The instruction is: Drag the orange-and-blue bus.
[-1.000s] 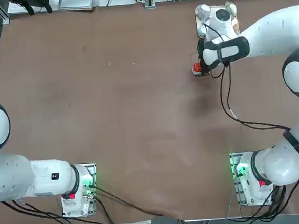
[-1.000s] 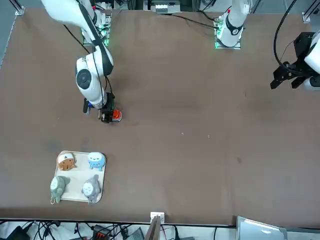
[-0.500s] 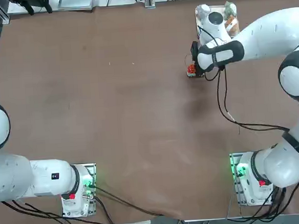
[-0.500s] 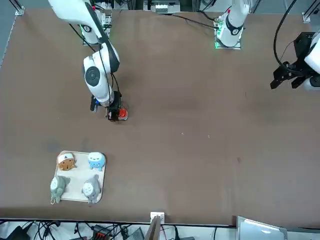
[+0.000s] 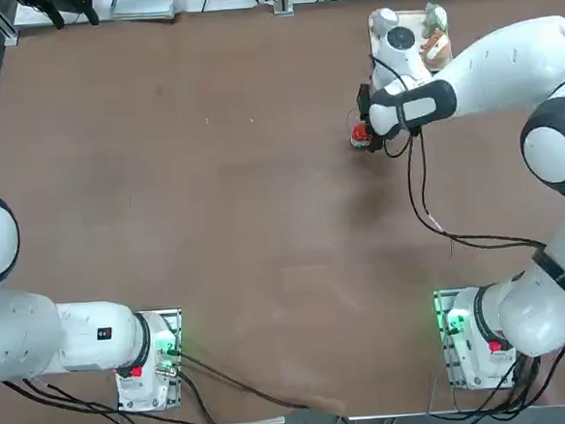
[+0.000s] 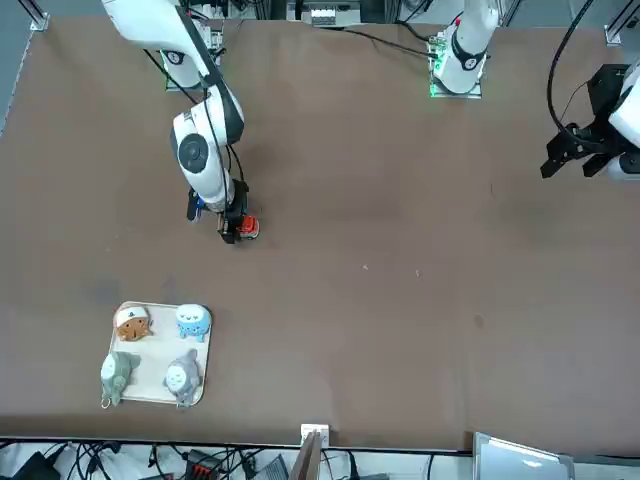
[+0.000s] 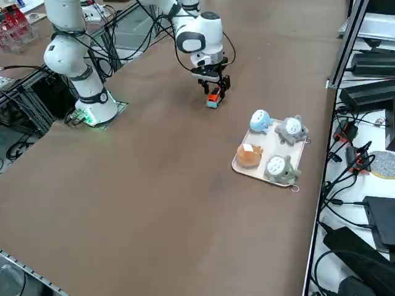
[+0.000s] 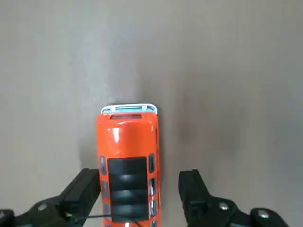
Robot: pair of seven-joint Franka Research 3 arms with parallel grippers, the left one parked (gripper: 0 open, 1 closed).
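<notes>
Where the front view reaches its lower left corner, a white tray [image 6: 158, 398] lies flat on the brown desk [image 6: 420, 300] and holds four small figurines in two rows. From left to right, the upper row has a tan one [image 6: 132, 322] and a pale blue one [image 6: 192, 321]. The lower row has a grey-green one [image 6: 118, 372] and a grey one [image 6: 182, 376]. Each sits in its own quarter of the tray, close to its neighbours.

Up and to the right of the tray, in the left-centre of that frame, the right claw [image 6: 231, 231] is down at the desk surface. The orange-and-blue bus [image 6: 247, 227] sits at its tip, well apart from the tray. In the wrist view the claw [image 8: 137, 182] stands apart, with one finger [image 8: 87, 189] on each side of the bus [image 8: 128, 151]. One finger is right against the bus's side, and a strip of bare desk shows between the bus and the other finger. The bus rests on its wheels with its red-orange roof upward and a pale blue-white end pointing away from the fingers.

The rest of the desk, through the centre and right of the front frame, is plain brown. Black cables [image 6: 200, 465] run along the floor below the desk's lower edge.
</notes>
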